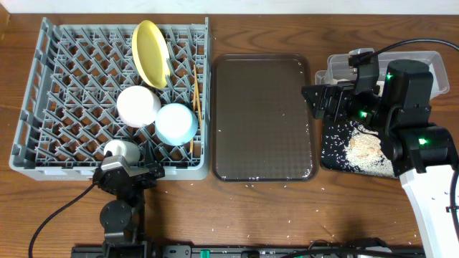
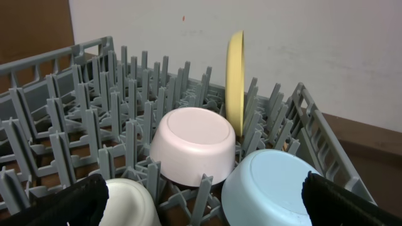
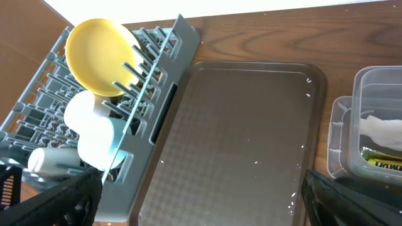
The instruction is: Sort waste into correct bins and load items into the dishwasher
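**Q:** Surface and surroundings?
**A:** A dark wooden table [image 1: 43, 193]. In the left wrist view a white wall [image 2: 314, 50] stands behind the rack. Stray white grains lie on the wood near the brown serving tray [image 1: 262, 118].

**Q:** Location of items?
**A:** The dish rack [image 1: 64, 107], at table left, holds:
- the yellow plate [image 1: 150, 54], on edge
- the white bowl [image 1: 138, 106] and light blue bowl [image 1: 176, 123], both inverted
- the white cup [image 1: 120, 150]
- the chopsticks [image 1: 195, 97], at its right side

**Q:** Location of waste?
**A:** The black tray [image 1: 330, 162], at table right, carries rice grains [image 1: 332, 140] and a beige lump [image 1: 364, 149]. The clear tub [image 1: 437, 61] contains a napkin [image 3: 382, 129] and a wrapper [image 3: 383, 162].

**Q:** Grippers?
**A:** The left gripper [image 1: 131, 169] is at the rack's near edge, fingers spread and empty. The right gripper [image 1: 316, 105] is near the black tray's far left corner, fingers spread and empty.
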`<action>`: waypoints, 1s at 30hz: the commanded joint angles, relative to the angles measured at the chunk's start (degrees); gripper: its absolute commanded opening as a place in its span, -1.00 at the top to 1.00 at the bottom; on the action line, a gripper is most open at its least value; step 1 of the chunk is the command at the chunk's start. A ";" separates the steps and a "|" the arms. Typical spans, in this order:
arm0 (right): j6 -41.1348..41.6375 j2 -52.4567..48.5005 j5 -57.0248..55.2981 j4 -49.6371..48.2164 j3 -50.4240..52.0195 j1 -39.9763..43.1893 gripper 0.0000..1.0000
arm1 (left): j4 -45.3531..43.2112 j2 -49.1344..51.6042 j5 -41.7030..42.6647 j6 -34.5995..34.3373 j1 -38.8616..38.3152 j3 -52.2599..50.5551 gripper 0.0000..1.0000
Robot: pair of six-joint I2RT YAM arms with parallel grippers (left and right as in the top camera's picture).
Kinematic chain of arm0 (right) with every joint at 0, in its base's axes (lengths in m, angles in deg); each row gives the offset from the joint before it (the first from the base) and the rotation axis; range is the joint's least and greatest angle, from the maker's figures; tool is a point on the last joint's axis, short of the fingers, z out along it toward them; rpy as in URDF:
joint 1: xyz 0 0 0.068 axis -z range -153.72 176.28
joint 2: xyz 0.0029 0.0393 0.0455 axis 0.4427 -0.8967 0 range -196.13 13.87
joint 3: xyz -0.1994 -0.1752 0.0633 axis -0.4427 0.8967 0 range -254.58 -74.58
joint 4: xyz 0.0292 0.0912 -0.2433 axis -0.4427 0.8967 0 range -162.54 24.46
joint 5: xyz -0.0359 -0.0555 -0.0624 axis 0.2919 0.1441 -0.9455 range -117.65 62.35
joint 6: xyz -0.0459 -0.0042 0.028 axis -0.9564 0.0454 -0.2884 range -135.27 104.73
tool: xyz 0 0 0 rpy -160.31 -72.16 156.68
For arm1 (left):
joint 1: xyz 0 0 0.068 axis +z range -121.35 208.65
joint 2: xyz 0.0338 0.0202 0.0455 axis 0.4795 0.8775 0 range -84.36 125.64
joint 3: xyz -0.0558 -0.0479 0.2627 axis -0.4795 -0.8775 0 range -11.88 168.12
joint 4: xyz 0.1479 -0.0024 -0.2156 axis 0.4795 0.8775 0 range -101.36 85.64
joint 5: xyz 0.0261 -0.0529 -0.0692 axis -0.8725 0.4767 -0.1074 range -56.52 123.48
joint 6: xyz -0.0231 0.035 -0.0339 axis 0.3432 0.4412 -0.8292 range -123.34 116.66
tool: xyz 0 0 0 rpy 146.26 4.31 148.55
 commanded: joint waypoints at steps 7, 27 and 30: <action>-1.60 0.11 -1.62 1.70 -0.28 0.15 -0.99 | 2.32 -0.35 -0.09 -0.55 -0.13 -1.05 -0.99; -10.51 59.45 -29.27 -30.05 57.94 0.22 -0.99 | 2.32 -0.35 -0.09 -0.55 -0.13 -1.05 -0.99; -10.54 66.49 -30.36 -30.14 62.12 0.37 -0.99 | 2.34 -0.35 -0.09 -0.55 -0.13 -1.05 -0.99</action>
